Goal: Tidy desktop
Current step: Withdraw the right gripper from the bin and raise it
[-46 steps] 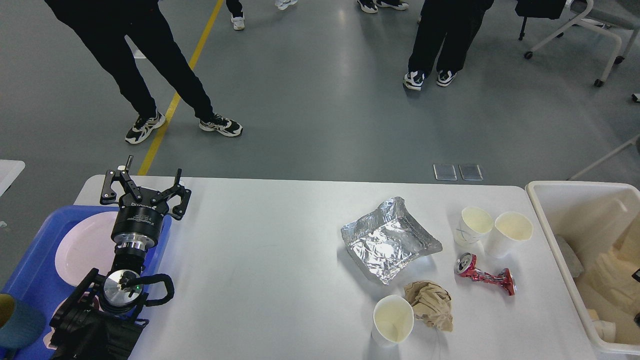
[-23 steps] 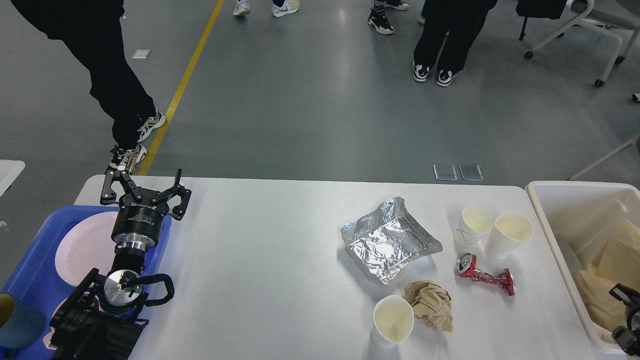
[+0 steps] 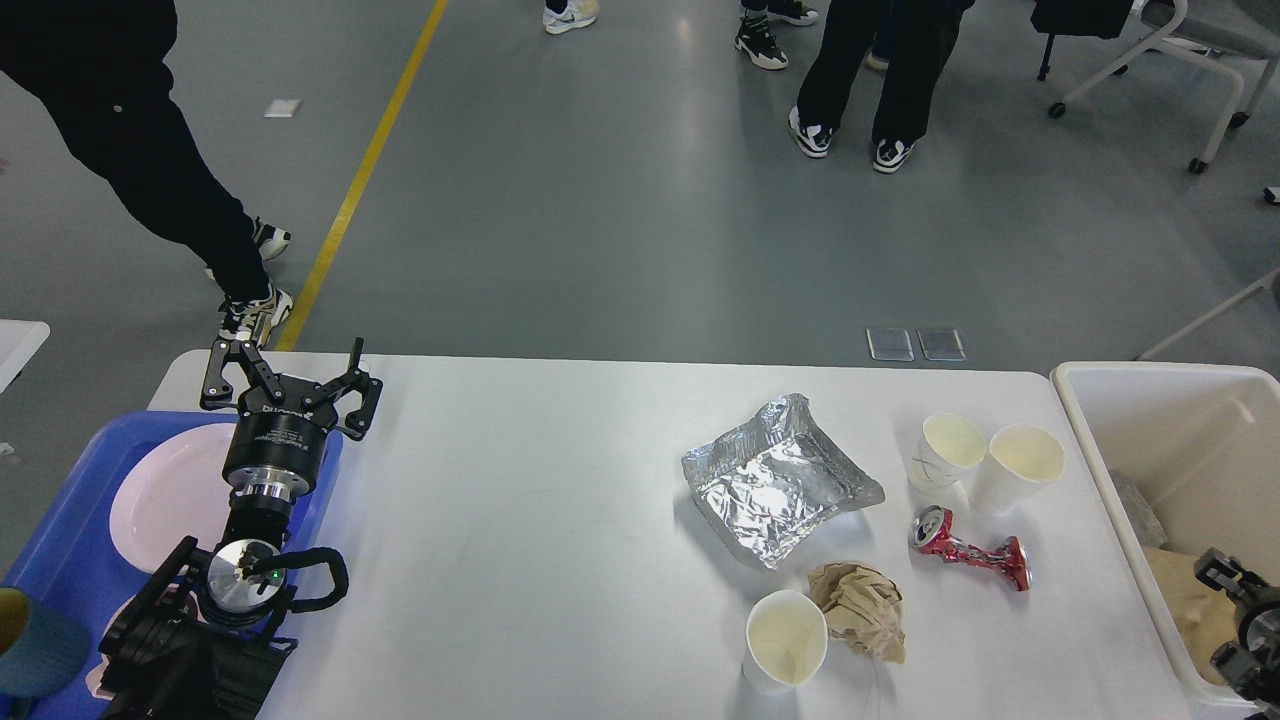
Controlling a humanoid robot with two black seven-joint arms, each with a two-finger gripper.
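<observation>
Jaws on left gripper [image 3: 292, 372] spread apart, empty, above the far edge of blue tray [image 3: 75, 480] at the desktop's [image 3: 520, 540] left end. Right gripper [image 3: 1240, 610] sits over cream bin [image 3: 1120, 440] off the right end, jaw state can't tell. Desktop's right half carries crumpled foil [image 3: 775, 480], three paper cups, crushed red can [image 3: 968, 558], brown paper wad [image 3: 862, 608].

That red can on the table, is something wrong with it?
Yes. The red can lies on its side on the desktop, crushed thin at its middle, near two paper cups. A crumpled brown paper wad and wrinkled foil bag lie nearby.
</observation>
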